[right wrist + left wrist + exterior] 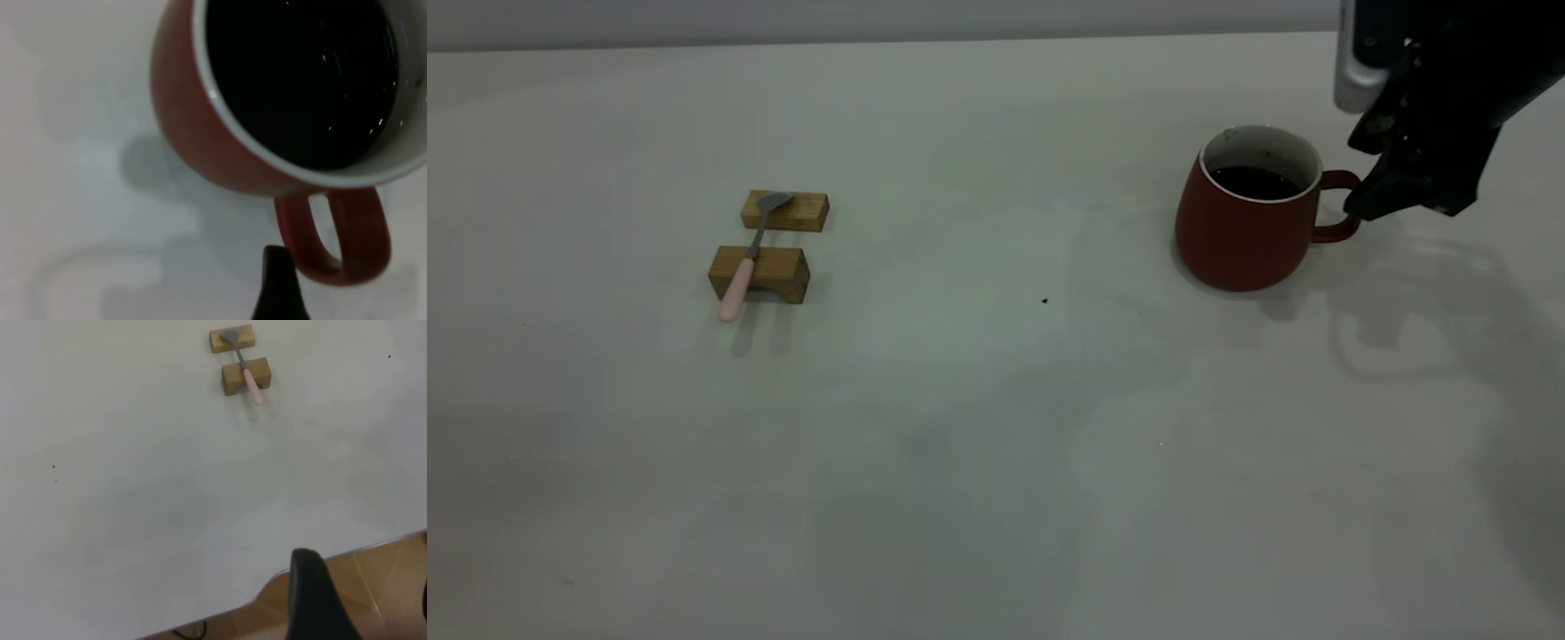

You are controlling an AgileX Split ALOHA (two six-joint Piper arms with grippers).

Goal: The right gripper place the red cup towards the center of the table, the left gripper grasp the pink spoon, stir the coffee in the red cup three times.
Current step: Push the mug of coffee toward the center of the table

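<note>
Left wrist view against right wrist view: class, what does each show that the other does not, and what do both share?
Only the left wrist view shows the pink spoon lying across two wooden blocks, plus the table's edge with brown floor beyond. Only the right wrist view shows the red cup, its coffee and its loop handle. Both share the pale table and a dark finger of that arm's own hand.

pink spoon | bridging two wooden blocks (handle overhanging) | table
</note>
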